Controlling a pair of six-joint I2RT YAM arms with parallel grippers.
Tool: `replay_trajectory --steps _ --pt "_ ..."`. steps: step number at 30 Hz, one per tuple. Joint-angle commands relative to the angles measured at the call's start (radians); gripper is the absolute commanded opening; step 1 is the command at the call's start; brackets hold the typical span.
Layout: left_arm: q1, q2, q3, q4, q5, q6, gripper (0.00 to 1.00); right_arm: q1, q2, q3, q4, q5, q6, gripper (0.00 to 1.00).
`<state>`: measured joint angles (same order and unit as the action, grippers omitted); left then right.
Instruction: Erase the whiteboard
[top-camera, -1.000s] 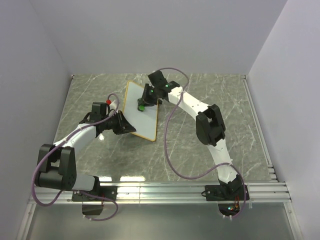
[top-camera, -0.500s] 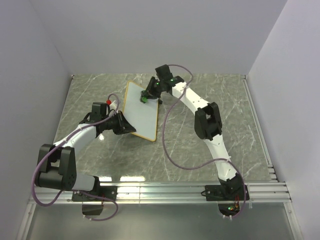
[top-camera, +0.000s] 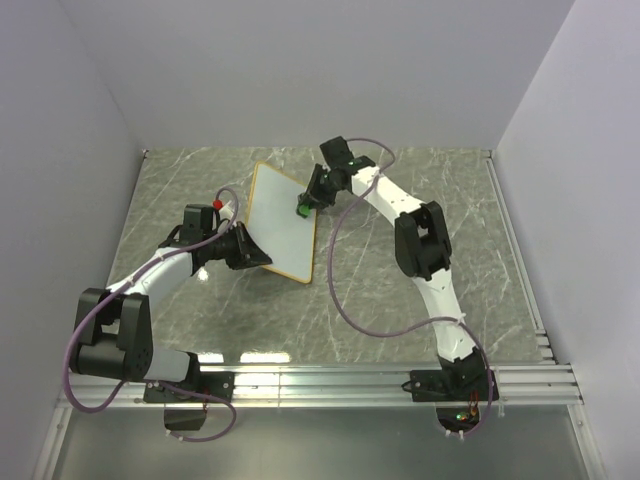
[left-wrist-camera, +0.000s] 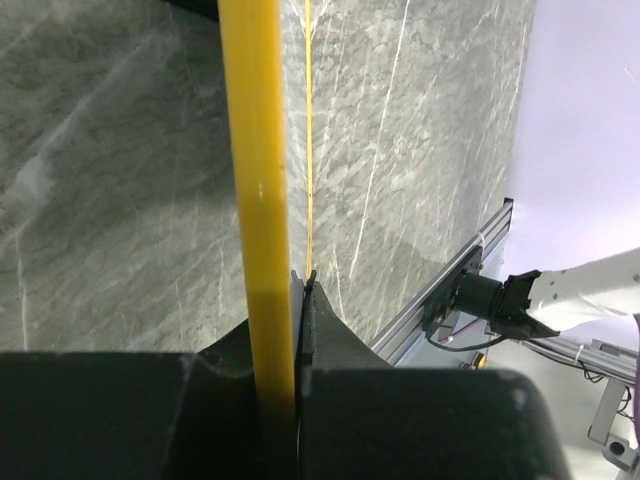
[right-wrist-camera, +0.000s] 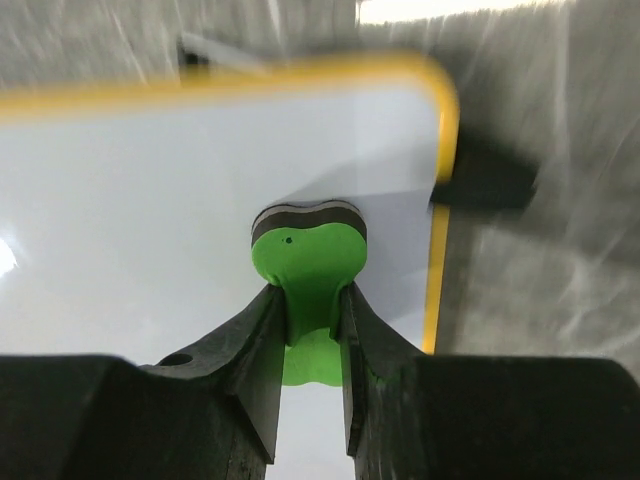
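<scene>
— Grip on the left side first; what has the left gripper (left-wrist-camera: 300, 290) got?
— Its jaws are clamped tight on the wooden frame of the whiteboard (top-camera: 282, 222); in its wrist view the frame's edge runs straight up from between them; the board sits left of centre on the table (top-camera: 420, 200), and it looks tipped up rather than lying flat, though I can't be sure.
— So that arm only braces?
— I'd judge so; it should hold firm and not twist, or the board may slide under the wiping pressure.
— Moving right, across the face?
— White; I can make out no red marks in the patch the right wrist camera shows; the rest of the face looks clean in the overhead view too.
— And the right gripper (right-wrist-camera: 305, 300)?
— Jaws narrowly apart, pinching the waist of the green eraser (right-wrist-camera: 307, 255); its dark felt looks pressed to the board, close to the right-hand frame near a rounded corner.
— How to wipe well from there?
— Felt flat on the surface; even pressure; overlapping strokes back toward the clamped side; turn short of the frame so the eraser doesn't catch and get levered out of the jaws; press lighter far from the clamp, where the board has least support.
</scene>
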<state>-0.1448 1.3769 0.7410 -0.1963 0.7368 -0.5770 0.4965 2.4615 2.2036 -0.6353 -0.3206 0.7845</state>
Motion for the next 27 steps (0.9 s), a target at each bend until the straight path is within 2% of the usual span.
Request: replay_trajectory --steps 1,2,6,14,18,23,25,26,27 --pt "-0.022 -0.001 0.055 0.015 0.087 0.034 0.00 0.112 -0.113 -0.158 -0.017 -0.060 -0.045 0.00" --pt "-0.022 0.002 0.063 0.008 0.079 0.039 0.00 0.114 -0.184 -0.247 0.005 -0.063 -0.045 0.00" --pt "-0.022 0.014 0.122 -0.043 0.044 0.075 0.00 0.093 -0.346 -0.389 0.053 -0.042 -0.082 0.00" --pt "-0.022 0.031 0.290 -0.172 -0.033 0.184 0.00 -0.044 -0.608 -0.586 -0.055 0.211 -0.160 0.00" --pt "-0.022 0.051 0.389 -0.218 -0.072 0.232 0.00 -0.090 -0.644 -0.694 -0.130 0.316 -0.185 0.00" --pt "-0.021 0.103 0.483 -0.245 -0.102 0.316 0.00 -0.093 -0.645 -0.835 -0.124 0.387 -0.177 0.00" --pt "-0.021 0.125 0.544 -0.287 -0.114 0.366 0.00 -0.093 -0.633 -0.857 -0.118 0.406 -0.176 0.05" --pt "-0.021 0.148 0.561 -0.302 -0.138 0.382 0.00 -0.093 -0.612 -0.864 -0.122 0.413 -0.174 0.11" --pt "-0.021 0.157 0.581 -0.319 -0.152 0.400 0.00 -0.093 -0.599 -0.866 -0.127 0.417 -0.179 0.38"
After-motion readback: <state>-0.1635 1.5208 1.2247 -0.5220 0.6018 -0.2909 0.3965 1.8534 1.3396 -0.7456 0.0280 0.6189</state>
